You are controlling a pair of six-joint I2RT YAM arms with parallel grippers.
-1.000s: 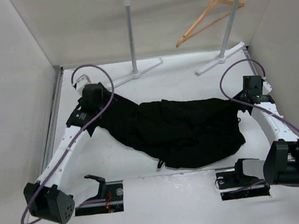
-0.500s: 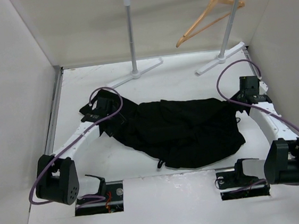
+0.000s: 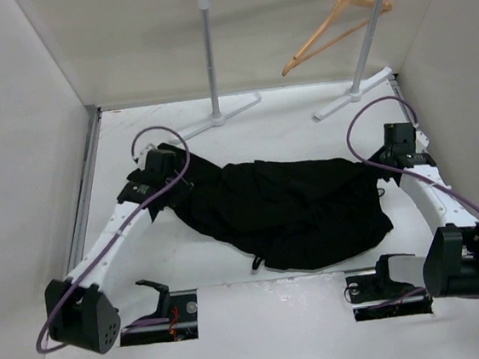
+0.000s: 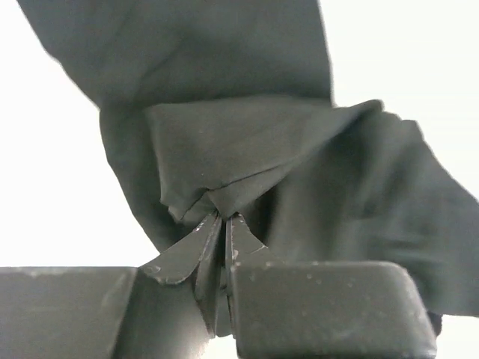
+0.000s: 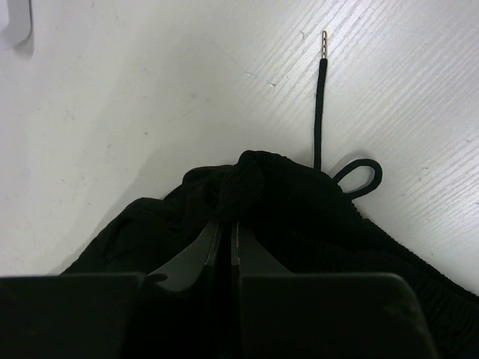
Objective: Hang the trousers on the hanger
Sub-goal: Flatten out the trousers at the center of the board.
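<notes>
The black trousers [image 3: 294, 212] lie crumpled across the middle of the white table. My left gripper [image 3: 174, 186] sits at their left end; in the left wrist view it [image 4: 224, 217] is shut on a pinched fold of the trousers [image 4: 247, 149]. At the right end, my right gripper [image 3: 382, 175] is shut on the bunched waistband [image 5: 247, 179], with the drawstring [image 5: 320, 112] trailing over the table. The tan wooden hanger [image 3: 335, 25] hangs on the rail at the back right, well away from both grippers.
A grey rail stand [image 3: 209, 54] with two feet [image 3: 352, 95] stands along the back of the table. White walls close in left, right and behind. Both arm bases sit at the near edge by two cut-outs [image 3: 170, 317].
My left gripper came in over the left end of the trousers and shut on a fold of the fabric. The right arm has held still.
</notes>
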